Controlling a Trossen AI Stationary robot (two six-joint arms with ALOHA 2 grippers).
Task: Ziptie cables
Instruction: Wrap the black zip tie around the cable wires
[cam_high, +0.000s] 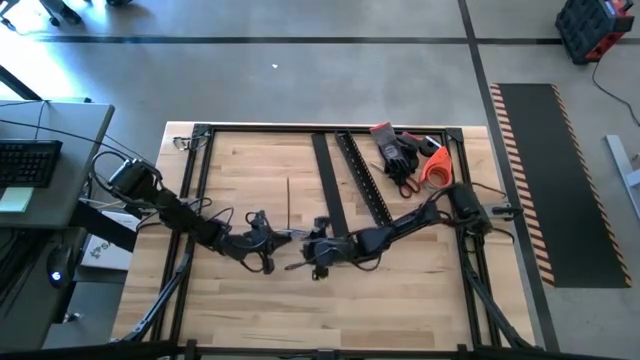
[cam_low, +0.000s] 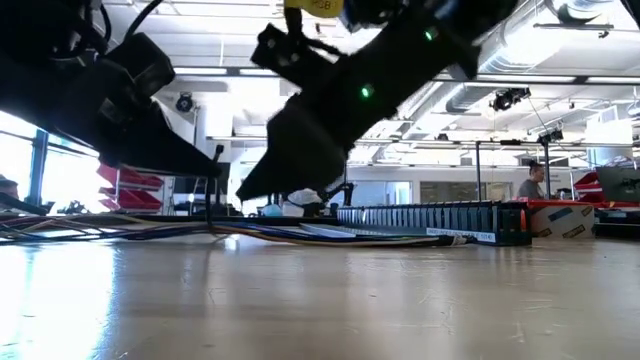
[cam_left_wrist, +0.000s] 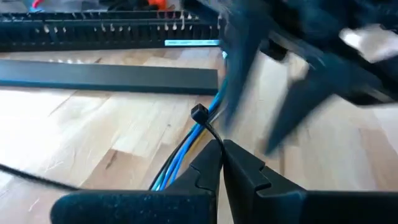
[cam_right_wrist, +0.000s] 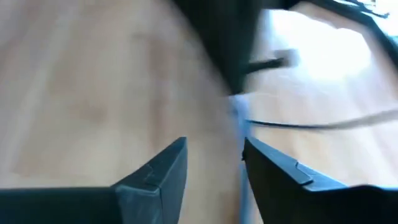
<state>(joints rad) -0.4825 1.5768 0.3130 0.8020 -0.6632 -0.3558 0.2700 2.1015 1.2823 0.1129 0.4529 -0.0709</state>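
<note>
The cables (cam_left_wrist: 186, 149), a thin bunch with blue and whitish wires, lie along the wooden table (cam_high: 250, 310); the low view shows the cables (cam_low: 300, 234) flat on the board. A black zip tie's head (cam_left_wrist: 199, 113) sticks up above the bunch. My left gripper (cam_left_wrist: 221, 148), left of the table's middle (cam_high: 268, 240), is shut on the zip tie just below its head. My right gripper (cam_right_wrist: 214, 155) hovers open just to the right of it (cam_high: 312, 252), over the blurred blue cables (cam_right_wrist: 239, 124), which pass close by one finger. My left gripper pinches the zip tie's thin strap just below the head between its two fingertips. The fingers slant down from the table's left side. The strap rises from the bunch to the head, standing upright in the low view (cam_low: 213, 195). The cables stay on the table.
Two long black rails (cam_high: 362, 180) lie at the back middle, with black gloves (cam_high: 395, 150) and an orange-handled tool (cam_high: 432, 166) to their right. A thin dark strip (cam_high: 288, 205) runs back from the cables. A black frame (cam_high: 200, 170) borders the table. A person (cam_low: 530, 182) stands far behind.
</note>
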